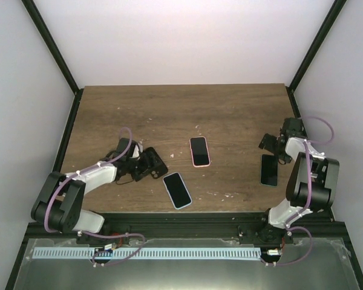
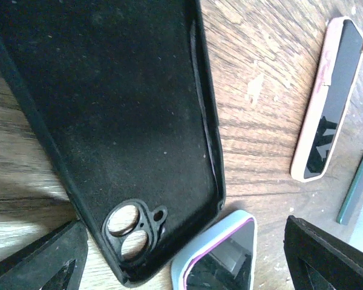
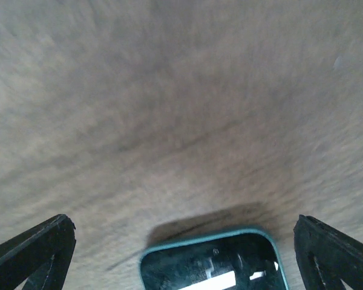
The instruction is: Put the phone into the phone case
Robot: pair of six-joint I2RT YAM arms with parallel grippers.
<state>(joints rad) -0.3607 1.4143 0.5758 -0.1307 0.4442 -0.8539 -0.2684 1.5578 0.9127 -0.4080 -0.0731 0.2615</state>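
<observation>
**A:** Where is the case?

**B:** The black case (image 2: pixel 121 121) lies hollow side up on the table (image 1: pixel 230 115), left of centre. It is empty, and its camera cut-out is at the end nearest the left gripper (image 2: pixel 184 232). That gripper hangs over it with jaws spread and nothing between them.

**A:** And the phone?

**B:** Three lie about. I judge the teal-edged phone (image 1: pixel 269 170) is the one meant. It lies flat by the right edge, well apart from the case. The right gripper (image 3: pixel 184 226) hovers over its end, jaws wide, holding nothing.

**A:** How should it be picked up?

**B:** Come down so the fingers straddle the long sides, then close on the edges, not the glass. A flat phone on wood offers little bite, so the grip may slip.

**A:** And the left arm?

**B:** It should pin the case so it cannot slide. The phone's camera corner must match the cut-out. Set one end in first, then press the rest down.

**A:** Anything in the way?

**B:** The pale-blue phone (image 2: pixel 221 260) sits just beside the case's corner; I cannot tell whether they touch. The pink phone (image 2: pixel 327 103) lies apart.
</observation>
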